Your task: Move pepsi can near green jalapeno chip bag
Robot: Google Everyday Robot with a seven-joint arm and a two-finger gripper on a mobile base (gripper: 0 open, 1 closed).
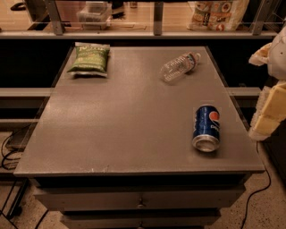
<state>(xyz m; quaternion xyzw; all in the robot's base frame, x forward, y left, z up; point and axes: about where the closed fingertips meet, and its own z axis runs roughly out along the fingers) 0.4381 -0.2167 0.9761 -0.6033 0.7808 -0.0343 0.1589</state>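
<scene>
On the grey tabletop [116, 129] there are three things in all: one can, one snack bag and one bottle.

The single pepsi can [206, 127] lies on its side near the right edge, in the front half of the tabletop. Its silver end faces the front and its round logo faces up. Nothing touches it.

The one green jalapeno chip bag [89, 59] lies flat in the far left corner, well apart from the can and almost diagonally across the tabletop from it.

The one clear plastic water bottle [178, 67] lies on its side in the far right part, with its cap pointing to the far right corner. It is apart from both the can and the bag.

The tool [269, 112] is at the right border of the view, beside the right edge of the tabletop and near the can, but not touching it. It holds nothing. Whether it is wide or narrow I cannot tell.

Behind the tabletop, on a shelf, stands one white-and-red printed bag [216, 13]. Under the tabletop two drawer knobs are visible.
</scene>
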